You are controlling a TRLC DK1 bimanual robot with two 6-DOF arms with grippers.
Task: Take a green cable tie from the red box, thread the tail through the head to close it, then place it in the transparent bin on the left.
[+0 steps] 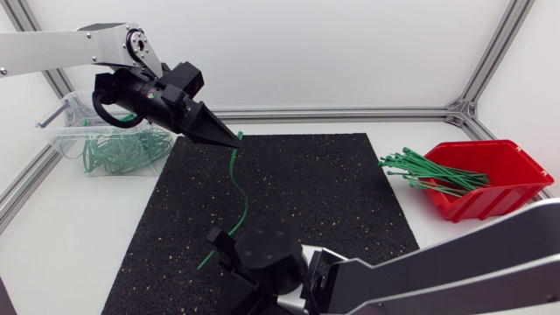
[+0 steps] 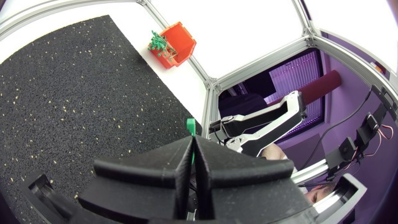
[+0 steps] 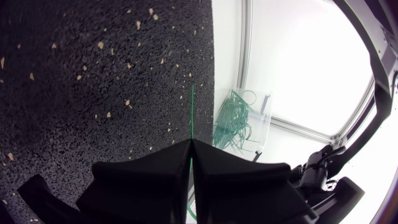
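Edges: the black mat (image 1: 297,188) lies in the middle of the white table (image 1: 52,254), with a strip of bare table on either side. Metal frame rails (image 1: 350,113) run along the table's far and left edges.
Room: a broad stretch of mat separates the held tie from the red box. A narrower strip of table lies between the mat's left edge and the transparent bin.
Count: two arms, two grippers, one tie in hand, one red box, one transparent bin, one mat.
Left gripper (image 1: 233,140): its fingers are pressed together on the upper end of the green cable tie (image 1: 245,199), above the mat's far left part. A short green stub pokes out past the fingertips.
Right gripper (image 3: 191,144): it is closed narrow on the same tie's lower part, over the mat's near left part. The strap runs straight ahead from between its fingers.
Tie: it is strung in a bowed curve between the two grippers, and a short end sticks out beyond the right gripper. Whether that end touches the mat cannot be told.
Red box (image 1: 490,179): it stands off the mat's right edge, holding a bundle of green ties (image 1: 429,172) too many to count, their ends fanning over its left rim.
Transparent bin (image 1: 61,129): it stands at the table's far left, holding closed green loops (image 1: 118,150) too tangled to count.
In the way: the left arm (image 1: 52,48) passes over the bin, and its wrist hides part of the bin's far side. The right arm (image 1: 455,258) covers the mat's near edge.
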